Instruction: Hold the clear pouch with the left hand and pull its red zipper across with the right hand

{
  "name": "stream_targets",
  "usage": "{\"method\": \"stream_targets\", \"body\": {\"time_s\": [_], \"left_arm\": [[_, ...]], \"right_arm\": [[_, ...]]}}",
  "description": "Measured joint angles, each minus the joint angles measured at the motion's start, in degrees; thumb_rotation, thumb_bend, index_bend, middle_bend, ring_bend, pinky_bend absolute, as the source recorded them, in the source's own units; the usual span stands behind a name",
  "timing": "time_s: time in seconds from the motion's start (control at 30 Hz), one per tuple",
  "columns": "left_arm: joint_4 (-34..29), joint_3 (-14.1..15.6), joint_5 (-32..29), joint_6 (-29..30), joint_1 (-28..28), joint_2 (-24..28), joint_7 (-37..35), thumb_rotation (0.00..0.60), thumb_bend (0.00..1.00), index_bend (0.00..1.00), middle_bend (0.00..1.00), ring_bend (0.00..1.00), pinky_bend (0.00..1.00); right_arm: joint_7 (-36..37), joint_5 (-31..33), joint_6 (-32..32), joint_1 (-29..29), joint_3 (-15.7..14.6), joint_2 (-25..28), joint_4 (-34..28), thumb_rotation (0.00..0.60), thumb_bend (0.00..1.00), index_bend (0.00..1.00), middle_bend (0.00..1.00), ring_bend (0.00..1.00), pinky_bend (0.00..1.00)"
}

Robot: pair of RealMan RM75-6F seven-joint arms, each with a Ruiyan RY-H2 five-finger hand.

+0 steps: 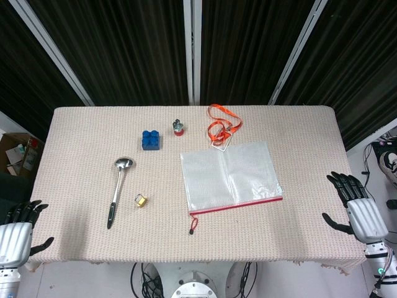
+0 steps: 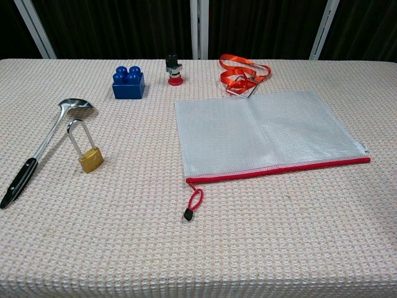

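Observation:
A clear mesh pouch (image 1: 229, 176) (image 2: 263, 133) lies flat right of the table's middle. Its red zipper (image 1: 239, 205) (image 2: 279, 169) runs along the near edge, with the red pull cord (image 1: 193, 224) (image 2: 193, 203) hanging at the zipper's left end. My left hand (image 1: 17, 230) hovers off the table's near left corner, fingers apart and holding nothing. My right hand (image 1: 356, 205) hovers past the table's right edge, fingers spread and empty, well right of the pouch. Neither hand shows in the chest view.
A ladle (image 1: 118, 189) (image 2: 43, 146) and a brass padlock (image 1: 141, 200) (image 2: 89, 155) lie left of the pouch. A blue block (image 1: 150, 139) (image 2: 128, 82), a small red-based item (image 1: 178, 127) (image 2: 174, 68) and an orange lanyard (image 1: 222, 127) (image 2: 243, 74) sit behind it.

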Motion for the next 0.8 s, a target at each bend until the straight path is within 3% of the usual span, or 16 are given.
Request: {"method": "stream_targets", "body": {"time_s": [0.47,0.8], "left_arm": [[-0.4,-0.3,-0.4,-0.8,-0.5,-0.2,-0.1,0.6,0.09,0.22,0.16,0.13,0.14],[0.2,-0.1,-0.1,-1.1,-0.6,-1.1,-0.8,0.6,0.09,0.22,0.16,0.13,0.14]], "right_arm": [[-1.5,-3.6,-4.8,4.9,0.0,-1.0,-0.8,0.6,0.18,0.08,0.08,0.0,0.0],[-4.3,-9.8,-20.6,17.8,-0.8,-7.1,-2.9,0.6,0.18,0.25,0.12,0.0,0.0]]}}
